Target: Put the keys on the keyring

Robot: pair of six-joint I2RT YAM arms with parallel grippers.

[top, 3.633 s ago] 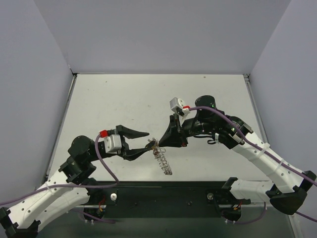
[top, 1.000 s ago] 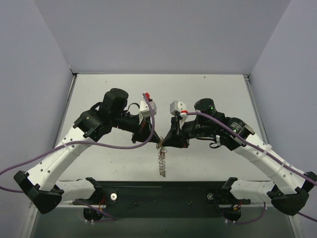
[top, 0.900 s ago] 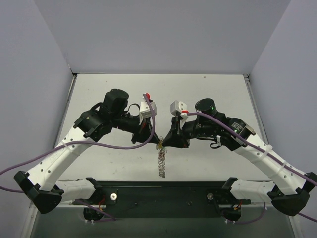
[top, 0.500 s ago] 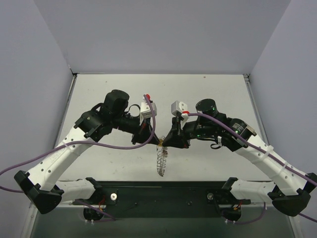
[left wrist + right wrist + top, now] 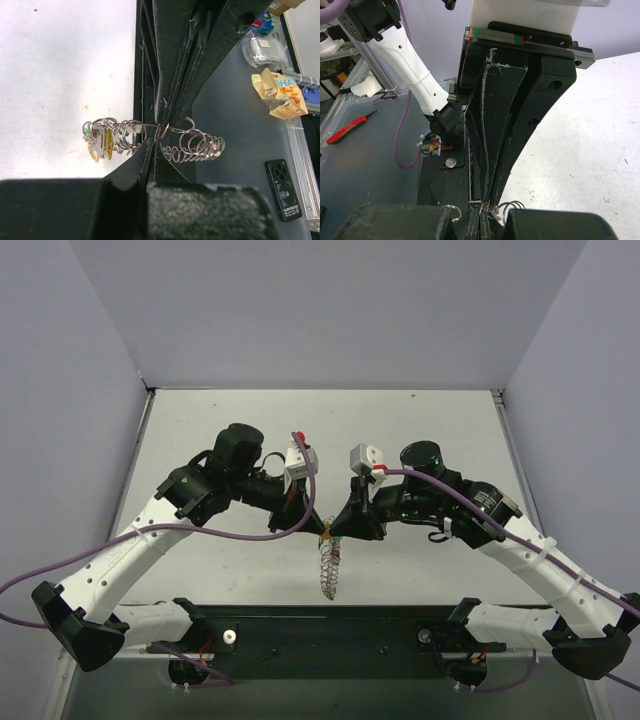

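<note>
A pale table (image 5: 220,430) has two robot arms reaching in to meet over its near middle. The left arm (image 5: 130,545) and right arm (image 5: 520,550) are white with black wrists. The left hand (image 5: 312,528) and right hand (image 5: 338,528) point toward each other, their tips almost touching. Each hand has its fingers pressed together, pinching the same stretch of wire on the keyring (image 5: 327,565). The keyring, a silver coil, dangles below both hands toward the arm bases. From the left wrist, the keys (image 5: 100,142), one yellow-headed and one green, bunch on the wire just to one side of the pinch. Loose coils lie on the other side.
</note>
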